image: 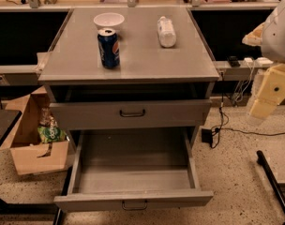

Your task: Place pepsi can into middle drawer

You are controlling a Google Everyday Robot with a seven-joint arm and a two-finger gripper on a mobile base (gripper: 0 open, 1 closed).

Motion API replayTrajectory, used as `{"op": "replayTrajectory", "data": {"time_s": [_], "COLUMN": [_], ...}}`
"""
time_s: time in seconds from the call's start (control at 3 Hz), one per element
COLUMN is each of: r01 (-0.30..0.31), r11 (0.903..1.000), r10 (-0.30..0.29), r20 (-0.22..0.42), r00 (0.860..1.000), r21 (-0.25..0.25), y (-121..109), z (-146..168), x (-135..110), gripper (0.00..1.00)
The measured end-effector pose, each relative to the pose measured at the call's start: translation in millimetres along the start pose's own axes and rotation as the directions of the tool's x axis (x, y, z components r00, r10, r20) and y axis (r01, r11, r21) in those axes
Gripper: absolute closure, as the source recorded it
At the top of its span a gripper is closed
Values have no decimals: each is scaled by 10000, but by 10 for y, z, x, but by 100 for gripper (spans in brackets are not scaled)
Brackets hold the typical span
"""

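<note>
The pepsi can (pixel 108 48) stands upright on the left part of the grey cabinet top (pixel 147 55), just in front of a white bowl. The middle drawer (pixel 133 170) is pulled out wide below, showing a bare flat tray floor, low side walls and a small dark loop handle on its front edge. Above it is a shut drawer front (pixel 180 114) with its own handle. My gripper (pixel 260 109) hangs on the cream arm at the right edge of the view, to the right of the cabinet and well away from the can.
A white bowl (pixel 108 19) and a clear plastic bottle (pixel 166 31) lying on its side rest on the cabinet top. An open cardboard box (pixel 32 139) sits on the floor at left. Cables and a dark plug (pixel 207 136) lie at right, with a black bar (pixel 273 184).
</note>
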State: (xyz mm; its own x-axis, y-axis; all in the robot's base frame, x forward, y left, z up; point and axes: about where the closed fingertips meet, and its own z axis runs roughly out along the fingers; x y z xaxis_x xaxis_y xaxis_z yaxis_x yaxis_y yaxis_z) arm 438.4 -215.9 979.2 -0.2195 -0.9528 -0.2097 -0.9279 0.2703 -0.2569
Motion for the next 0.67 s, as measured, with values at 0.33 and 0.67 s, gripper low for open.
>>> {"op": "replayTrajectory", "data": {"time_s": [0.33,0.67], "r01": [0,-440], "r11": [10000,9985], "r10": [0,414], "r20": [0,770], "r00": [10000,9962], "r21": [0,320], "y": [0,-270], "z": [0,69], "x": [0,-134], "gripper": [0,0]}}
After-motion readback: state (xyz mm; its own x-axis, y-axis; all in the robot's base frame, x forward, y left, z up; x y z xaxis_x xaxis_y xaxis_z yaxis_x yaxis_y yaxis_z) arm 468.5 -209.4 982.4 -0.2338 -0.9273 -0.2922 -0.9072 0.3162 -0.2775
